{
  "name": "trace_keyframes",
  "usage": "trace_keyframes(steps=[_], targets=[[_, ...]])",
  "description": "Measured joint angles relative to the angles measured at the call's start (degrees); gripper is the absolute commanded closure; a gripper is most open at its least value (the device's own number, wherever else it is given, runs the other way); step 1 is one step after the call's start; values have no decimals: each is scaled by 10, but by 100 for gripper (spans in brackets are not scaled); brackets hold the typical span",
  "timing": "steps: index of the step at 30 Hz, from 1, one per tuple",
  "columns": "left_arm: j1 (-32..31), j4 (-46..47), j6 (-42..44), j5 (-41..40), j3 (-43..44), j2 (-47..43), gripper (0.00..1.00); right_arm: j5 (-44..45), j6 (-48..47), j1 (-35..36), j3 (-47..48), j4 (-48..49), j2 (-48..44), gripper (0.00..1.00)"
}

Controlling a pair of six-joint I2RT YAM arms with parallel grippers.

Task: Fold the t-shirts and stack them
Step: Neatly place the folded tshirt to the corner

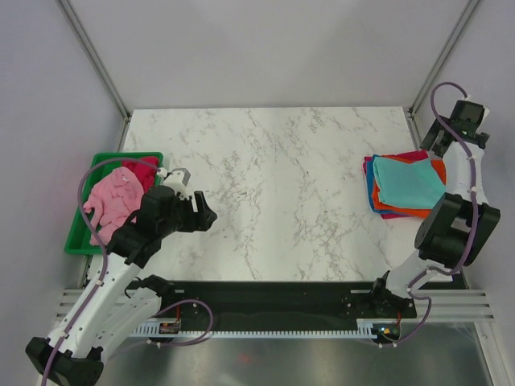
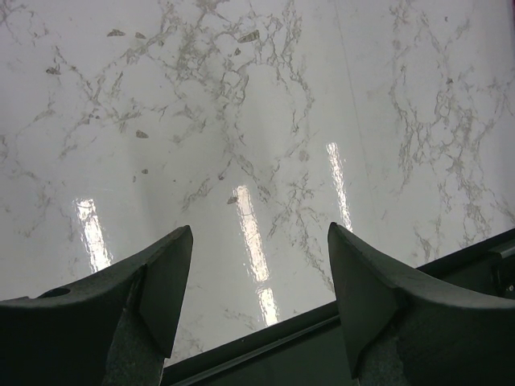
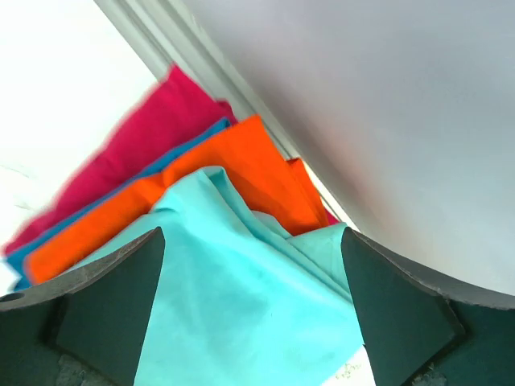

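A stack of folded t-shirts (image 1: 406,186) lies at the table's right edge, a teal shirt (image 3: 241,314) on top. Under it show an orange one (image 3: 233,161), a thin blue edge (image 3: 14,264) and a magenta one (image 3: 153,121). The teal shirt's far corner is rumpled. My right gripper (image 3: 253,233) hovers open over that corner, near the stack's back right (image 1: 432,145), and holds nothing. A crumpled pink shirt (image 1: 113,201) lies on a red one (image 1: 146,170) in the green tray. My left gripper (image 2: 260,229) is open over bare marble, just right of the tray (image 1: 205,212).
The green tray (image 1: 80,233) sits at the table's left edge. A white wall (image 3: 386,104) and a metal frame post stand close behind the stack. The marble table (image 1: 273,177) spans the middle. A black rail (image 2: 322,346) runs along its near edge.
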Motion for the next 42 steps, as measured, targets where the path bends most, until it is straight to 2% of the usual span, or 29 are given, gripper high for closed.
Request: trace_keyframes(steps=[4,5,6,7,10,13,17,24,29,30,32,33,34,37,42], targets=[[0,0,0,0,0,-1,24,-11,17,0,-24,10,-79,2],[0,0,0,0,0,-2,24,-36,22,0,-40,19,-98,5],[0,0,0,0,0,-3,24,-59,24,-1,-54,24,-112,11],[0,0,0,0,0,-3,24,-92,29,-1,-73,35,-125,26],[0,0,0,0,0,-3,25,-189,45,-1,-113,57,-124,55],[0,0,0,0,0,-2,25,-257,58,0,-129,70,-84,74],[0,0,0,0,0,-4,25,-293,68,-10,-136,82,-28,80],[0,0,0,-2,0,-3,25,-277,71,-78,-143,101,9,78],[0,0,0,-6,0,0,25,-228,72,-97,-143,104,33,73],[0,0,0,-7,0,-1,25,-217,72,-96,-143,104,33,64],[0,0,0,-10,0,-2,25,-190,72,-91,-142,104,27,60],[0,0,0,-11,0,-3,25,-177,72,-89,-143,103,20,45],[0,0,0,-12,0,-5,25,-164,75,-88,-142,101,9,35],[0,0,0,-13,0,-8,25,-129,74,-89,-142,97,-47,15],[0,0,0,-15,0,-12,25,-150,87,-91,-155,109,-187,11]])
